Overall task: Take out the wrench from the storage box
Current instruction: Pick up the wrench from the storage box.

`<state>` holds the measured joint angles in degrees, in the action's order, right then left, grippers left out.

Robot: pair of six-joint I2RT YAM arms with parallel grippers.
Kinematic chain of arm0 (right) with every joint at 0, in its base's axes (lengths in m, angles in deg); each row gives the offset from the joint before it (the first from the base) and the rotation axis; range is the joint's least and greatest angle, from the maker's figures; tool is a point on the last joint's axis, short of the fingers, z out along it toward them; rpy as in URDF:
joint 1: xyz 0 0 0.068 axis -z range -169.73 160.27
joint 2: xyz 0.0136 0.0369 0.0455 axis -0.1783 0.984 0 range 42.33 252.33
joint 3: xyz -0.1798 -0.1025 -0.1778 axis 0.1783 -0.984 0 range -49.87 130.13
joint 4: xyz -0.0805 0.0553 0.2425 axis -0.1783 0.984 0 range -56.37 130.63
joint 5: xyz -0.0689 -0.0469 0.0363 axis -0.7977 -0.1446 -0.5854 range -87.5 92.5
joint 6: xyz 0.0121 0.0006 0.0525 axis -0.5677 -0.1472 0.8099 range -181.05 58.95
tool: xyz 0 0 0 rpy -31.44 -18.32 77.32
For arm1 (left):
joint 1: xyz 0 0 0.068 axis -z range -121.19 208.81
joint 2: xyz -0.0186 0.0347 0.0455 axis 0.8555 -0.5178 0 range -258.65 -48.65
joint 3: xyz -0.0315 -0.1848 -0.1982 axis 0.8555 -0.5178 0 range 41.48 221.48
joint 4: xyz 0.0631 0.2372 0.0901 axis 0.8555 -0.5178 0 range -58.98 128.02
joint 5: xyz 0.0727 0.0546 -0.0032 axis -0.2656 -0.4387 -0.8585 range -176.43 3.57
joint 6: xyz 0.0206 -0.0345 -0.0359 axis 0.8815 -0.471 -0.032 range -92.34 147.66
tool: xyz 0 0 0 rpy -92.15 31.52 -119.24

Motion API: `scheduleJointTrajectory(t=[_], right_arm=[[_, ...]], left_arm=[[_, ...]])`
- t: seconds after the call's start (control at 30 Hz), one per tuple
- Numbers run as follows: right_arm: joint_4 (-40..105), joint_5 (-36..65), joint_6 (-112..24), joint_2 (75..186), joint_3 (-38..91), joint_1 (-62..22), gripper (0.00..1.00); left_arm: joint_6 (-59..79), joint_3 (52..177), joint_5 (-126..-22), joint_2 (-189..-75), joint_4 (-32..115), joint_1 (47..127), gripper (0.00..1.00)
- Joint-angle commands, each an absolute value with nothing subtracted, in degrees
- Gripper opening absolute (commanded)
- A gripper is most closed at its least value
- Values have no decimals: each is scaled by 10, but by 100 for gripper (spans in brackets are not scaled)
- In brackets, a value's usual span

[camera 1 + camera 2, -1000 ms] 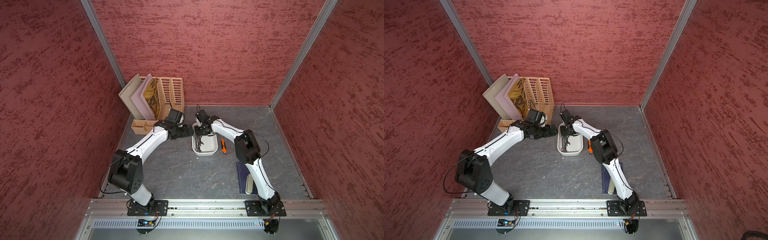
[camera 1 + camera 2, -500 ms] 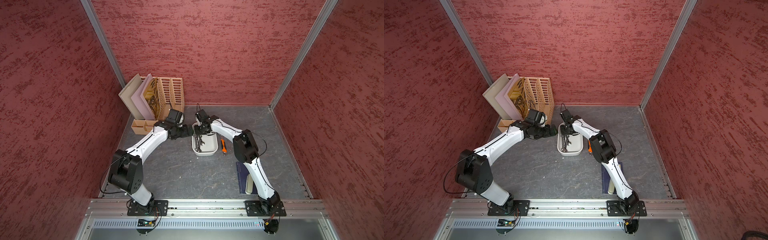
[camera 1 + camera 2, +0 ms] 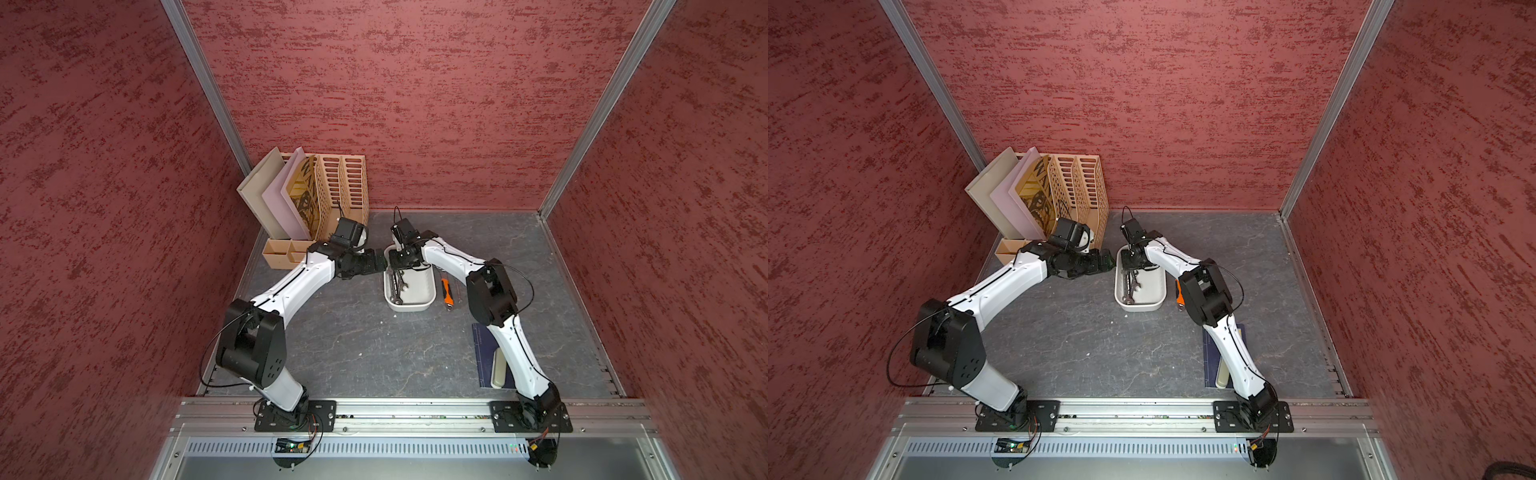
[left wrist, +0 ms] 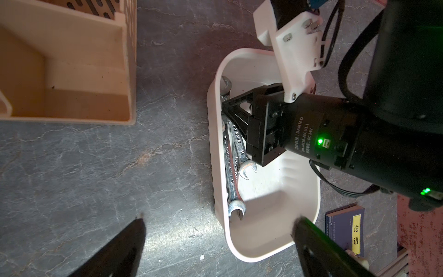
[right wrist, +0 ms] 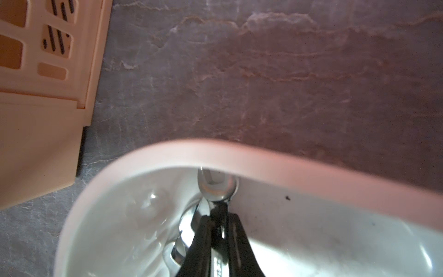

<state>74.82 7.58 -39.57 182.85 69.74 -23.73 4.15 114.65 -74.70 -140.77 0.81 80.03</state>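
Reaching down into the white, shallow, rounded plastic storage box (image 3: 415, 306), the right fingers (image 5: 201, 242) are narrow and pinch the shank of a long silver steel wrench (image 4: 230, 177), just behind its open head. This head sits against the far end wall of the box. The wrench lies inside the box, along the wall nearer to the left arm, and a shorter silver wrench (image 4: 241, 153) touches it. The left fingers (image 4: 124, 247) stand wide apart, hold nothing and hover just beside the box. A tan slatted plastic file rack (image 3: 340, 187) stands near. An orange-handled tool (image 3: 445, 286) lies on the grey table (image 3: 353, 345), beside the opposite wall of the box.
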Motion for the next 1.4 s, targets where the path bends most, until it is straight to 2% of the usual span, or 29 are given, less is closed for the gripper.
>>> scheduleJointTrajectory(t=[0.0,0.73,1.07,1.37], right_arm=[[749,75,-381,1824,693,-236,0],[724,109,-331,1763,652,-236,0],[722,110,-356,1648,616,-232,0],[689,95,-410,1479,431,-163,0]], left_arm=[[51,1144,-740,-1403,18,797,100],[51,1140,-731,-1389,22,801,100],[57,1148,-747,-1378,17,807,100],[60,1184,-762,-1384,0,830,100]])
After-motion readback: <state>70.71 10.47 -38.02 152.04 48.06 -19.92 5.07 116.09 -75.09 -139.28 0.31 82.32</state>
